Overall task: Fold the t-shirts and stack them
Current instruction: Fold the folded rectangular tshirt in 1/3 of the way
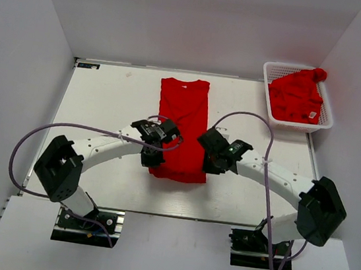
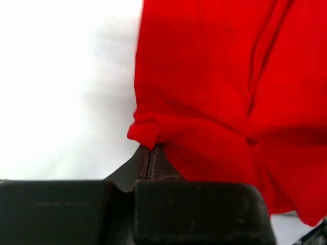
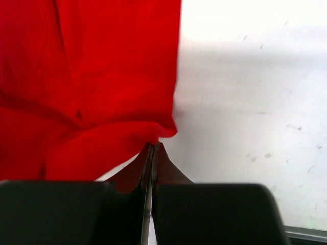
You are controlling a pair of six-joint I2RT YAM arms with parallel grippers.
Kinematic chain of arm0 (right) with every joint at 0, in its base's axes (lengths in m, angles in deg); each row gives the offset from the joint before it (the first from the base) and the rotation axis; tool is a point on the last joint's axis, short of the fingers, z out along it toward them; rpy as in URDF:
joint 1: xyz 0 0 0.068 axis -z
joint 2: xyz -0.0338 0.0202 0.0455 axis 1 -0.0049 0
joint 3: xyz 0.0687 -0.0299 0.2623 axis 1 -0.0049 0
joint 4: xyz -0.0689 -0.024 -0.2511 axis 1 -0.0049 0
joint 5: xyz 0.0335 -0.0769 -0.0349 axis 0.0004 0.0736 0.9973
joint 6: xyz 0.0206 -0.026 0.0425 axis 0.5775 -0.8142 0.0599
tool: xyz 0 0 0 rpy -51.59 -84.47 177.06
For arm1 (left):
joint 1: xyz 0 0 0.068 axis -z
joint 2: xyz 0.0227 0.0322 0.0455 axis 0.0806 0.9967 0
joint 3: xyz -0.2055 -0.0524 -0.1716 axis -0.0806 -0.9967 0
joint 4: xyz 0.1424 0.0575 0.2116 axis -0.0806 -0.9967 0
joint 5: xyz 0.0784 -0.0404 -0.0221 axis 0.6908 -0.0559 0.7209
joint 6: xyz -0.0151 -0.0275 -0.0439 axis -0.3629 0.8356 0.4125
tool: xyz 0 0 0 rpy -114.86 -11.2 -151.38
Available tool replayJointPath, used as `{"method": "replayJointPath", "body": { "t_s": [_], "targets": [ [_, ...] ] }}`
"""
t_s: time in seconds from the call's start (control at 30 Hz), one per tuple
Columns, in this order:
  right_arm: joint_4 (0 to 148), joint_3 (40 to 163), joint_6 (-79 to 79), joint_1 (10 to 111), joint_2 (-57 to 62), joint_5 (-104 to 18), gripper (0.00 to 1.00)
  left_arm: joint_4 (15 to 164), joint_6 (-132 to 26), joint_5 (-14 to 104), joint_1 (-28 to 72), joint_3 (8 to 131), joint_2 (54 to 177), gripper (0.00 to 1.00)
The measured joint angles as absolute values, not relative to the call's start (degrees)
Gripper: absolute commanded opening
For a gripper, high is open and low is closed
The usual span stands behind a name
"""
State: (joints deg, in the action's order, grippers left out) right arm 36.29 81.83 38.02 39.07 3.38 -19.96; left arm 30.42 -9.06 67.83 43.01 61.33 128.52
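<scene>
We see one t-shirt [image 1: 182, 125] narrowed lengthwise, table [image 1: 105, 98] centre; left gripper [image 2: 150, 153], right gripper [image 3: 153, 149] clamp its near corners. Crosswise fold, heap [image 1: 296, 97] in basket [image 1: 283, 70] await us.

My white desk [image 1: 108, 99] stretches ahead, closed in by plain white walls [image 1: 43, 17] on three sides. A white lattice basket [image 1: 284, 68] sits at its far right corner.
</scene>
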Motion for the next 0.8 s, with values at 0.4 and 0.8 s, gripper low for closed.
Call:
{"method": "replayJointPath", "body": {
  "t_s": [0.4, 0.8],
  "targets": [
    [36.05, 94.97, 30.72, 46.48, -7.05, -19.21, 0.00, 34.49, -18.80, 66.19, 33.57, 71.38, 138.53, 0.00],
    [36.23, 105.05, 24.27, 52.77, -15.25, -22.47, 0.00, 36.80, -25.36, 63.83, 25.05, 78.90, 143.67, 0.00]
  ]
}}
